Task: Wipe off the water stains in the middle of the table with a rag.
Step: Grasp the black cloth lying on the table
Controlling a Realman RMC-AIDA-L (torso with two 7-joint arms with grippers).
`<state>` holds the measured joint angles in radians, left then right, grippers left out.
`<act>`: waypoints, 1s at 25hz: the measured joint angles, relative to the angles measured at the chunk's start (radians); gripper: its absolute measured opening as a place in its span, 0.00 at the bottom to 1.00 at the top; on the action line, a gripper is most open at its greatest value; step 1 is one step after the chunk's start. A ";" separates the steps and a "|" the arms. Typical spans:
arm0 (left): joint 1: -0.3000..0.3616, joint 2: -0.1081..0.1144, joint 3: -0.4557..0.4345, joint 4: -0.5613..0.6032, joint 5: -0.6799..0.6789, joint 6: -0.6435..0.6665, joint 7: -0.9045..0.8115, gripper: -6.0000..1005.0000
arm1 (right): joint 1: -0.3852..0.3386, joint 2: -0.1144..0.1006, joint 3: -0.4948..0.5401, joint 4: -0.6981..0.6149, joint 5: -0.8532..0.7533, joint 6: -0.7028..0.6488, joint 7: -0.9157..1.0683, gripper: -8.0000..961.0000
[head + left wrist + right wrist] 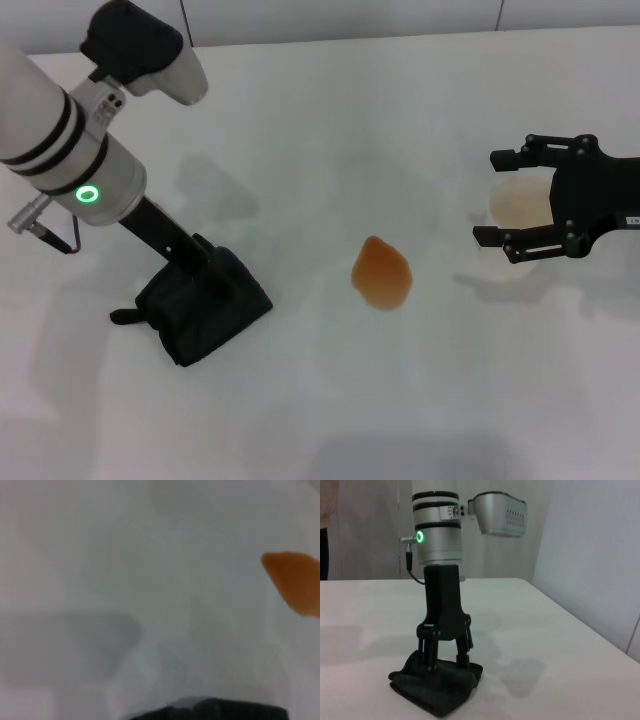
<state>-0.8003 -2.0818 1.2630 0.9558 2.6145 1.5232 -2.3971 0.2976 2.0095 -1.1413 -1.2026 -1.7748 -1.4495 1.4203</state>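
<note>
The orange water stains [381, 273] lie as one blotch in the middle of the white table [320, 120]. They also show in the left wrist view [295, 582]. The black rag [205, 308] lies bunched at the left, apart from the blotch. My left gripper [203, 268] stands straight down on it. In the right wrist view the left gripper [445, 664] has its fingers [427, 652] spread, tips resting in the rag [437, 685]. A dark edge of the rag [210, 711] shows in the left wrist view. My right gripper [506, 200] hovers open at the right.
A clear plastic cup [520, 203] with an orange-tinted inside stands at the right, between the right gripper's spread fingers as seen from the head. The table's far edge meets a wall [350, 18] at the back.
</note>
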 joint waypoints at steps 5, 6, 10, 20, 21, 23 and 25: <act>0.000 0.000 0.015 -0.004 0.001 0.000 0.001 0.86 | 0.000 0.000 0.000 0.000 0.000 0.002 0.000 0.90; 0.000 0.000 0.016 -0.004 0.002 0.000 0.001 0.86 | 0.000 0.000 0.000 0.000 0.000 0.002 0.000 0.90; 0.000 0.000 0.027 -0.005 0.008 0.000 0.000 0.86 | 0.000 0.000 0.000 0.004 0.000 0.006 0.000 0.90; -0.008 0.000 0.037 -0.037 0.035 -0.030 -0.005 0.85 | 0.002 0.000 0.000 0.008 0.000 0.015 0.000 0.90; -0.010 0.000 0.044 -0.047 0.036 -0.037 -0.007 0.85 | 0.002 0.000 0.000 0.008 0.000 0.016 0.000 0.90; -0.014 0.000 0.064 -0.061 0.037 -0.051 -0.012 0.85 | 0.002 0.000 0.000 0.008 0.000 0.017 0.000 0.90; -0.015 0.000 0.077 -0.062 0.037 -0.059 -0.016 0.85 | 0.002 0.000 0.000 0.009 0.000 0.020 0.000 0.90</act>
<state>-0.8152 -2.0816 1.3396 0.8934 2.6515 1.4638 -2.4129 0.2992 2.0095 -1.1413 -1.1935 -1.7748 -1.4300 1.4205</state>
